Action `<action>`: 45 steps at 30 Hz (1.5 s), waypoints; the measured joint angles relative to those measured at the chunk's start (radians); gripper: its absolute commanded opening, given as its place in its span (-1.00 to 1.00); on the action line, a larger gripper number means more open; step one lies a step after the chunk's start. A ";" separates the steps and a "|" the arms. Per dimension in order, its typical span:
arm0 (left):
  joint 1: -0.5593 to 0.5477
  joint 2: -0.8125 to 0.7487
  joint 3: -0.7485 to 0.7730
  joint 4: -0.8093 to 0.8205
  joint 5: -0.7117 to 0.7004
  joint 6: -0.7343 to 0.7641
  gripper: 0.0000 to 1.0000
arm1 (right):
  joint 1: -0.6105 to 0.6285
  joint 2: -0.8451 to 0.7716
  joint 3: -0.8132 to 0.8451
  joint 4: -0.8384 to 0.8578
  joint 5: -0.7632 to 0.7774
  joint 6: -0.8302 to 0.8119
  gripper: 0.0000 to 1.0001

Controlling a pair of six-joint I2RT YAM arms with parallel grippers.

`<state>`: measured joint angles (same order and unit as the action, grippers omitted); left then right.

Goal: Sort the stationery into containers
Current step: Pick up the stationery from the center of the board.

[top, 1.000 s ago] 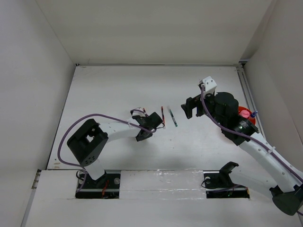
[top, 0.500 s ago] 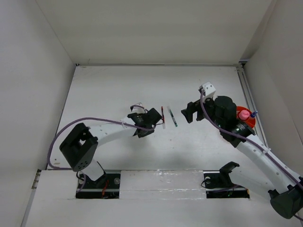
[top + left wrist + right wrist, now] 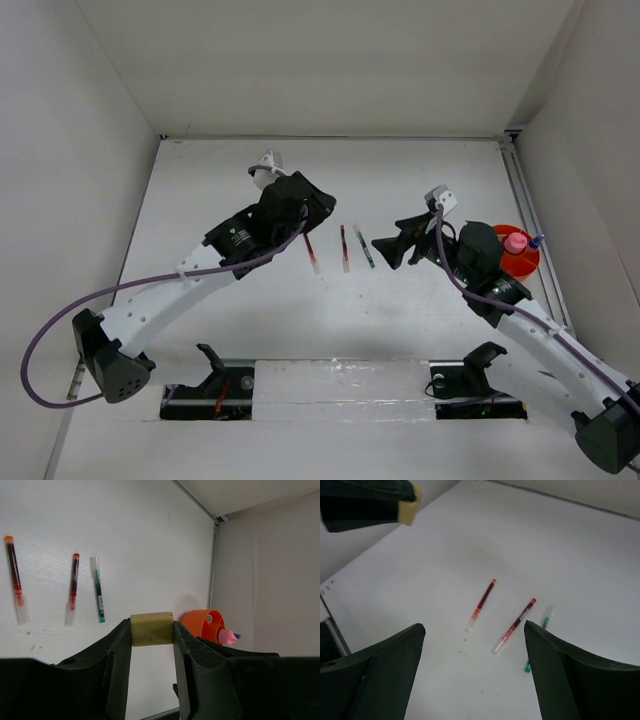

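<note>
Eraser block (image 3: 151,629), tan, matte and squared off with softly rounded corners, is sitting clamped between the two dark flat fingers (image 3: 117,665) of your left gripper (image 3: 151,624), which is hanging raised above the white table (image 3: 190,180), left of the pens. Your right gripper (image 3: 473,627) is hovering with its jaws spread wide and holding nothing, its blunt dark fingers (image 3: 380,675) framing the pens below it. Three thin pens are lying side by side on the table, apart from one another: an orange-tipped red pen (image 3: 312,255) on the left, a red pen (image 3: 344,247) in the middle and a green pen (image 3: 363,245) on the right. Each is showing a clear barrel end with coloured ink inside. The green one is lying nearest your right gripper. The round orange tub (image 3: 522,264) of smooth plastic is standing at the right edge of the table, partly hidden behind your right arm. A pink-capped cylinder (image 3: 515,241) is standing inside it, with a small blue cap (image 3: 538,240) poking out just beside; you cannot tell which compartment either is occupying.
</note>
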<state>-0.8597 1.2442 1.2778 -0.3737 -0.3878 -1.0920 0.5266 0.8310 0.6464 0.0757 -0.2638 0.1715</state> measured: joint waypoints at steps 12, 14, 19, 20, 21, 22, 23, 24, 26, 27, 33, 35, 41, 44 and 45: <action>0.006 0.010 0.000 0.120 0.167 -0.032 -1.00 | 0.253 0.018 -0.069 0.328 0.192 0.066 0.58; 0.004 0.018 0.000 0.131 0.179 -0.035 -1.00 | 0.263 0.052 -0.069 0.359 0.223 0.072 0.50; -0.007 0.027 -0.003 0.161 0.202 -0.034 -1.00 | 0.267 0.089 -0.069 0.407 0.325 0.116 0.47; -0.010 0.027 -0.007 0.174 0.204 -0.034 -1.00 | 0.267 0.090 -0.069 0.423 0.343 0.124 0.47; -0.015 0.027 -0.010 0.182 0.204 -0.031 -1.00 | 0.267 0.090 -0.070 0.438 0.357 0.130 0.47; -0.019 0.027 -0.014 0.190 0.207 -0.030 -1.00 | 0.269 0.091 -0.071 0.460 0.372 0.138 0.47; -0.023 0.027 -0.018 0.199 0.208 -0.026 -1.00 | 0.270 0.092 -0.071 0.477 0.383 0.143 0.47; -0.025 0.027 -0.023 0.208 0.209 -0.023 -1.00 | 0.273 0.093 -0.071 0.488 0.389 0.147 0.47; -0.030 0.028 -0.030 0.220 0.213 -0.019 -1.00 | 0.274 0.103 -0.070 0.514 0.392 0.151 0.47; -0.031 0.028 -0.035 0.227 0.214 -0.017 -1.00 | 0.274 0.111 -0.070 0.521 0.392 0.155 0.47; -0.031 0.028 -0.053 0.256 0.221 -0.015 -1.00 | 0.285 0.135 -0.069 0.548 0.422 0.167 0.47; -0.031 0.028 -0.058 0.268 0.230 -0.013 -1.00 | 0.286 0.140 -0.069 0.574 0.431 0.172 0.47; -0.031 0.028 -0.060 0.288 0.254 -0.007 -1.00 | 0.286 0.165 -0.069 0.639 0.454 0.177 0.45; -0.031 0.028 -0.064 0.297 0.261 -0.005 -1.00 | 0.286 0.187 -0.069 0.652 0.467 0.181 0.32; -0.031 0.028 -0.067 0.300 0.261 -0.004 -1.00 | 0.287 0.194 -0.069 0.657 0.472 0.183 0.28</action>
<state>-0.8906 1.2724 1.2110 -0.0738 -0.1265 -1.0958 0.8135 1.0248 0.5770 0.7322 0.2085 0.3550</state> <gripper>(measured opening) 0.293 0.672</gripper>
